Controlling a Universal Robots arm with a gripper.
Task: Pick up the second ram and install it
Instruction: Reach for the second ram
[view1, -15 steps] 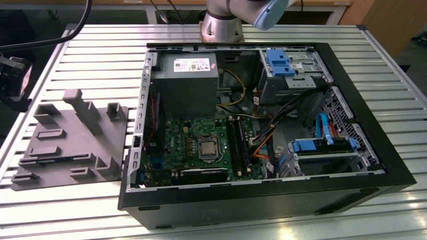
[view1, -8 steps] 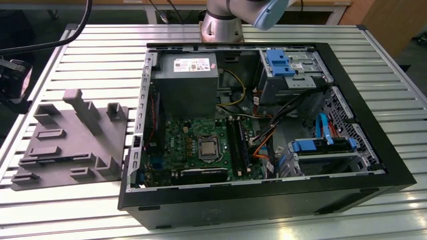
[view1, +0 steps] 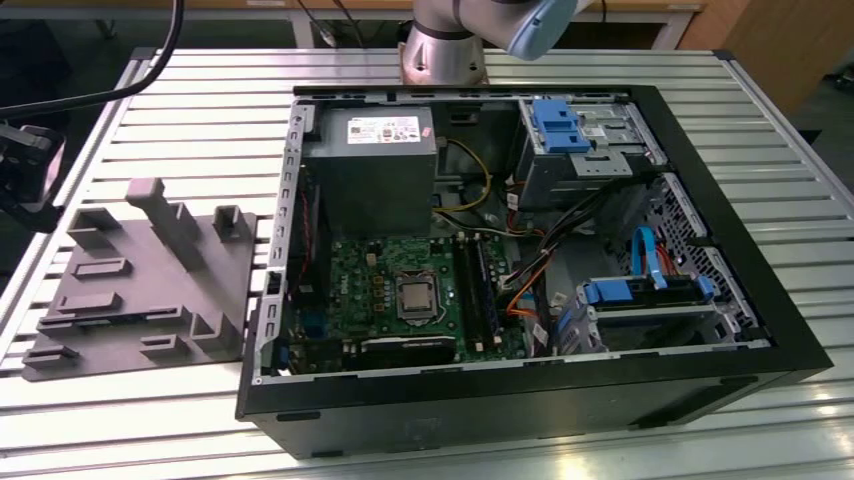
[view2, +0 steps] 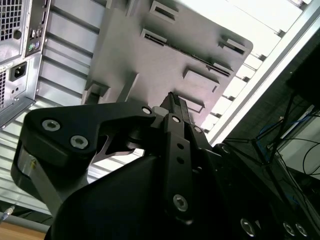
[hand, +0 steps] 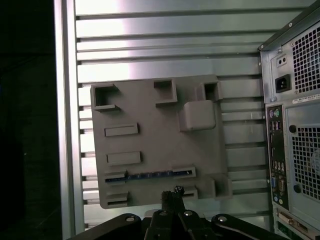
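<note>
The gripper (hand: 173, 192) has its two dark fingers pressed together at the tips, with nothing caught between them, as both wrist views show. It hangs over the grey fixture (hand: 150, 145), clear of its surface. The second ram (hand: 149, 175) lies in a long narrow slot of that fixture and shows as a dark blue strip with small chips. It is the part nearest the fingertips but does not touch them. The other pockets and raised blocks of the fixture look bare.

The fixture rests on the slatted metal table (hand: 150, 50), just beside the rear panel of the computer case (view1: 534, 400). In the exterior view the fixture sits at nine o'clock from the case, and the arm (view1: 454, 40) rises at twelve o'clock behind it. The case lies open on its side. Inside, the power supply (view1: 374, 170) is at eleven o'clock, the green motherboard (view1: 387, 280) at seven o'clock, and the blue drive brackets (view1: 561, 125) at one o'clock.
</note>
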